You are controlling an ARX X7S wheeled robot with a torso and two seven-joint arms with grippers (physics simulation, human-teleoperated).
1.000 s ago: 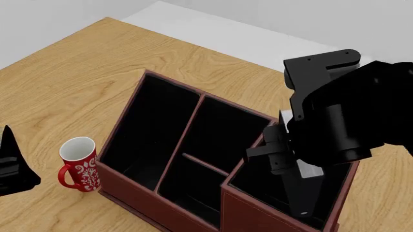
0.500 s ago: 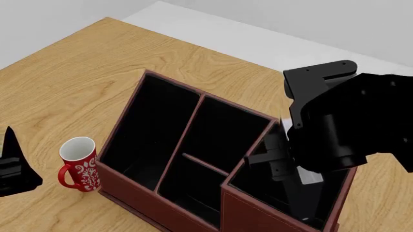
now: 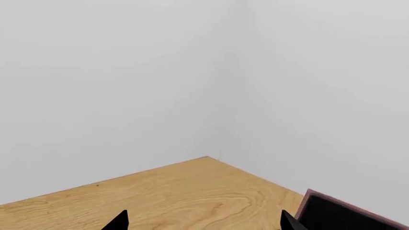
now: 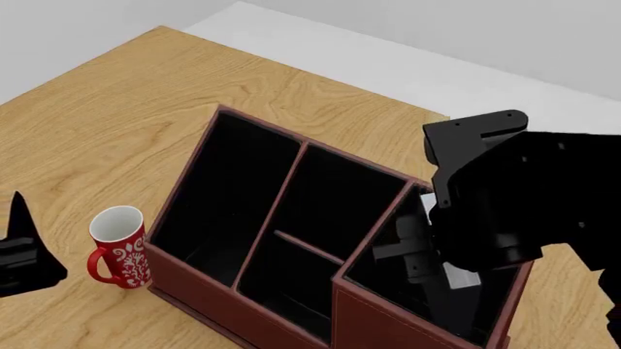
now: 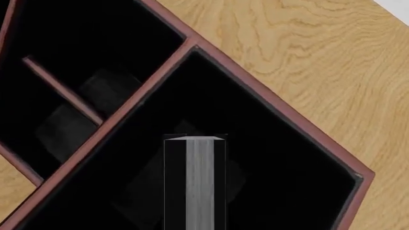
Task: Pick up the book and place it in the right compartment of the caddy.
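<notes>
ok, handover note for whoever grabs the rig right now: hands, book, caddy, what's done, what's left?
Right hand: shut on the book, reaching down into the caddy's right compartment.
Book: upright, lower end inside that compartment, clear of the walls; whether it touches the floor cannot be told.
Left hand: open, empty, idle beside the red mug.
Done: pick-up, carry, insertion under way.
Left: finish lowering, release, lift the right arm out.

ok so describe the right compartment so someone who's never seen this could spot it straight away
On the wooden table sits the caddy, a big dark red box. The right compartment is its squarish corner section, nearest the right hand. Unlike the long and crossbar-split sections, its walls rise taller and the book stands inside.
</notes>
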